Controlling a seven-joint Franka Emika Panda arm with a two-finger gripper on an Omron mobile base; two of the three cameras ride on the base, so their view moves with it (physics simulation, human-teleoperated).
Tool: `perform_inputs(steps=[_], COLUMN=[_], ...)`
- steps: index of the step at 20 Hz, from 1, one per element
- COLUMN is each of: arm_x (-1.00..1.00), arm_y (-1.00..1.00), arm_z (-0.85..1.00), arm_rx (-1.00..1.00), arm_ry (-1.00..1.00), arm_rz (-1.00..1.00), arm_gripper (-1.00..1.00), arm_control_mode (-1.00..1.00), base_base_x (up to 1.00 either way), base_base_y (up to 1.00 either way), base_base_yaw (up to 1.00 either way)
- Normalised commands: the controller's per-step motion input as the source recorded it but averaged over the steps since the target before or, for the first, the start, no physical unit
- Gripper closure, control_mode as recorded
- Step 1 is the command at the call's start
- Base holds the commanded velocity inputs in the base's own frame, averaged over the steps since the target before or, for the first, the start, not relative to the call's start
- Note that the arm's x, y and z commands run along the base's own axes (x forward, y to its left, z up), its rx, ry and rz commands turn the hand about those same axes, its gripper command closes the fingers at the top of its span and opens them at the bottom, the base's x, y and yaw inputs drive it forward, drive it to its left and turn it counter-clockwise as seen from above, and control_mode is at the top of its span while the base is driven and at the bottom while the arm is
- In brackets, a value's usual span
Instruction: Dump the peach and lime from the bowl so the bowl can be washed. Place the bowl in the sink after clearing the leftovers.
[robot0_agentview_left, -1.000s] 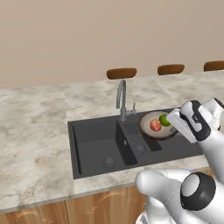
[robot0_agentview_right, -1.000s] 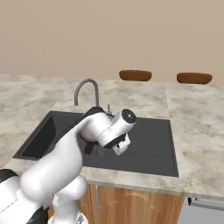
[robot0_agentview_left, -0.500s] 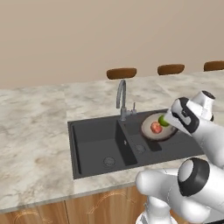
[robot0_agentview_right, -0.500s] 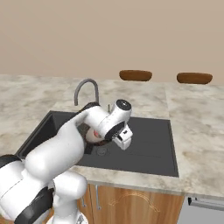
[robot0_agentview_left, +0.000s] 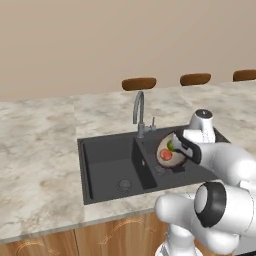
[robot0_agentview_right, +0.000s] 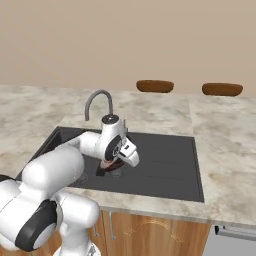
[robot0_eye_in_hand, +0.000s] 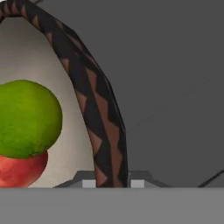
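**Bowl tipped over sink, fruit still inside**

Bowl (robot0_agentview_left: 169, 149) held tilted on edge above right basin of sink (robot0_agentview_left: 107, 162), pale inside facing left base camera. Peach (robot0_agentview_left: 166, 155) and lime (robot0_agentview_left: 171, 145) sit in it, touching, lime above peach. Gripper (robot0_eye_in_hand: 113, 183) pinches bowl rim (robot0_eye_in_hand: 98, 127), one tip each side. Rim dark brown with zigzag pattern, inside smooth beige. Sink matte near-black, curved grey faucet (robot0_agentview_left: 139, 112) behind, marbled counter (robot0_agentview_left: 40, 150) around

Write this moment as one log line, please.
gripper: shut on bowl rim | bowl: tilted over sink | peach, lime: inside
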Motion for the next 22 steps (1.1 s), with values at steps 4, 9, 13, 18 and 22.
perform_inputs(steps=[4, 9, 13, 18, 22], arm_x=[0.15, 0.04, -0.03, 0.00, 0.34], arm_y=[-0.11, 0.24, 0.35, 0.33, -0.81], arm_z=[-0.04, -0.01, -0.04, -0.03, -0.03], arm_rx=[-0.13, -0.16, -0.19, -0.21, -0.04], arm_ry=[-0.01, 0.00, -0.01, -0.04, 0.00], arm_rz=[0.00, 0.00, 0.01, 0.02, -0.01], arm_gripper=[1.00, 1.00, 1.00, 1.00, 1.00], arm_control_mode=[-1.00, -1.00, -1.00, -1.00, -1.00], base_base_x=[0.00, 0.00, 0.00, 0.00, 0.00], base_base_y=[0.00, 0.00, 0.00, 0.00, 0.00], base_base_yaw=[0.00, 0.00, 0.00, 0.00, 0.00])
